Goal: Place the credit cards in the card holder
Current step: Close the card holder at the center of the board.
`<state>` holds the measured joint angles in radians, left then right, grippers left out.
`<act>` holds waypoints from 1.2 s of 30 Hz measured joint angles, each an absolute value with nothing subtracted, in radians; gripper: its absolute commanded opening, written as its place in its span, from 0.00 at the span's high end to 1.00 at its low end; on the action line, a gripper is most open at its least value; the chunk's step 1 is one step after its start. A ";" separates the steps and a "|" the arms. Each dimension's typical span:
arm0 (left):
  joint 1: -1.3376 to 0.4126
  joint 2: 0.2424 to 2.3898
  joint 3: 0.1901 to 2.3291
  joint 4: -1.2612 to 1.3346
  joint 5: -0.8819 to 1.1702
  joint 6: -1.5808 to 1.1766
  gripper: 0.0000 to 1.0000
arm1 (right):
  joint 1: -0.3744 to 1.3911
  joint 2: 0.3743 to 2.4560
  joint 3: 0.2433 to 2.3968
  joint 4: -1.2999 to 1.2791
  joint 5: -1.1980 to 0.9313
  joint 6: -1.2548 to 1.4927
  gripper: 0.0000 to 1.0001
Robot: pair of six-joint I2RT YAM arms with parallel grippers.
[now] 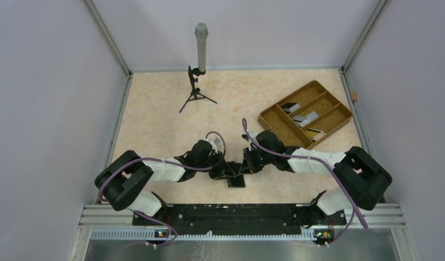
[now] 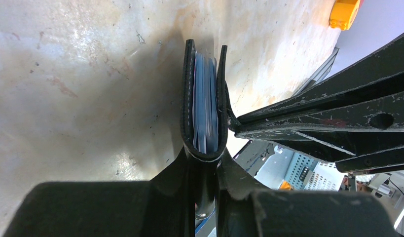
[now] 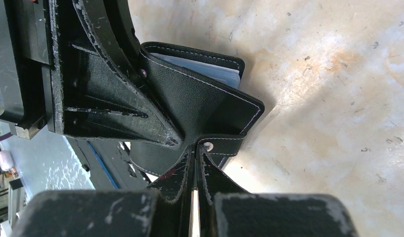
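Close to the middle of the near edge of the tabletop [image 1: 155, 119]: a black wallet [image 1: 236, 181], mostly covered from above by the two claws meeting over it. Hard to say from there whether lifted or resting on the surface.

Left claw [image 2: 205, 158] closed nearly all the way, pinching the wallet at its fold. Seen edge-on in the left wrist view, with both covers standing slightly apart and pale blue layers [image 2: 205, 98] between them. Cannot tell if cards or lining.

Right claw [image 3: 196, 153] fully closed, gripping the short clasp tab [image 3: 217, 145] with its metal snap. Part of the wallet hidden behind the other claw's black fingers.

Farther away, toward the far right corner: a brown woven tray [image 1: 269, 114] with several cards [image 1: 306, 117], pale and dark, in its compartments. Too small to count surely.

Near the far edge, left of its middle: a grey microphone [image 1: 201, 49] upright on a small tripod.
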<state>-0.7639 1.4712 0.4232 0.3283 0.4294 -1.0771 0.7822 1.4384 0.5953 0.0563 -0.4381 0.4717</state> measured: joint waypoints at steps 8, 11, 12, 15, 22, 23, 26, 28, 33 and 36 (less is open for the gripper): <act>-0.764 1.471 0.423 0.328 0.429 -1.077 1.00 | 0.782 1.440 0.595 0.051 -0.453 0.456 1.00; -0.764 1.471 0.423 0.328 0.429 -1.077 1.00 | 0.782 1.440 0.595 0.047 -0.458 0.448 1.00; -0.764 1.471 0.423 0.328 0.429 -1.077 1.00 | 0.782 1.440 0.595 0.045 -0.459 0.447 1.00; -0.764 1.471 0.423 0.328 0.429 -1.077 1.00 | 0.782 1.440 0.596 0.044 -0.466 0.445 1.00; -0.764 1.471 0.424 0.328 0.430 -1.077 1.00 | 0.782 1.449 0.595 0.045 -0.478 0.440 1.00; -0.764 1.471 0.424 0.328 0.430 -1.077 1.00 | 0.782 1.451 0.595 0.045 -0.481 0.440 1.00; -0.764 1.472 0.424 0.327 0.430 -1.077 1.00 | 0.782 1.458 0.596 0.052 -0.488 0.440 1.00; -0.767 1.477 0.426 0.329 0.433 -1.077 1.00 | 0.782 1.462 0.595 0.058 -0.494 0.440 1.00; -0.767 1.478 0.429 0.328 0.434 -1.077 1.00 | 0.785 1.462 0.595 0.068 -0.529 0.447 1.00; -0.768 1.481 0.431 0.327 0.434 -1.077 0.80 | 0.785 1.462 0.595 0.069 -0.543 0.449 1.00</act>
